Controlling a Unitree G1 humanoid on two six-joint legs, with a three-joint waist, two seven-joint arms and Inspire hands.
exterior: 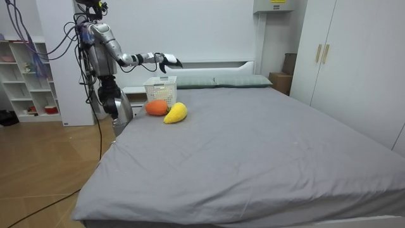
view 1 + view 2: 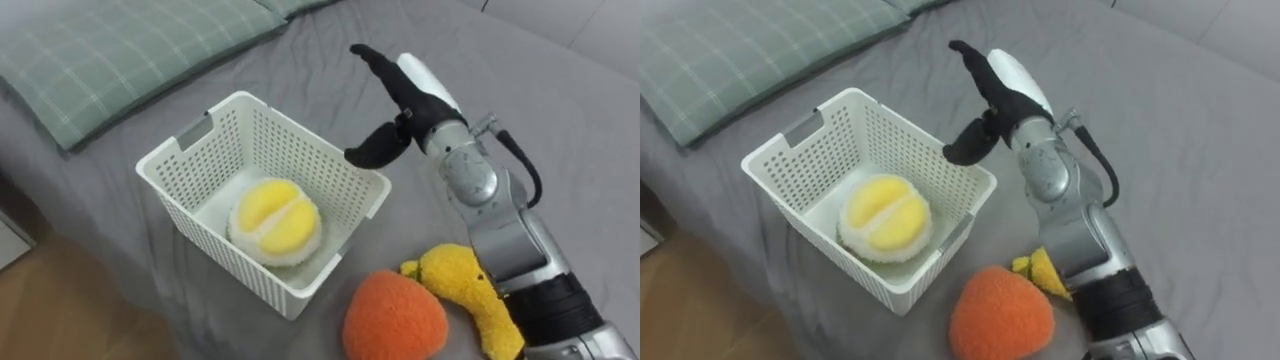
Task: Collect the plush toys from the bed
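Two toys lie nearest us on the grey bed (image 2: 570,110): a round orange plush ball (image 2: 395,316) touching a yellow plush banana (image 2: 468,292). Beyond, a white perforated plastic basket (image 2: 300,155) holds a yellow-and-white round plush (image 2: 274,221). Our right hand (image 2: 405,105) hangs above the basket's far rim, spread wide and empty.

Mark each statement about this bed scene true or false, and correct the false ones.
1. A round toy lies in the basket. True.
2. The right hand grips the orange toy. False: the hand is open and empty, up by the basket's far rim; the orange toy lies on the bed.
3. The long yellow toy lies beside the orange toy, outside the basket. True.
4. The basket stands on the floor. False: it stands on the bed, near the pillow.
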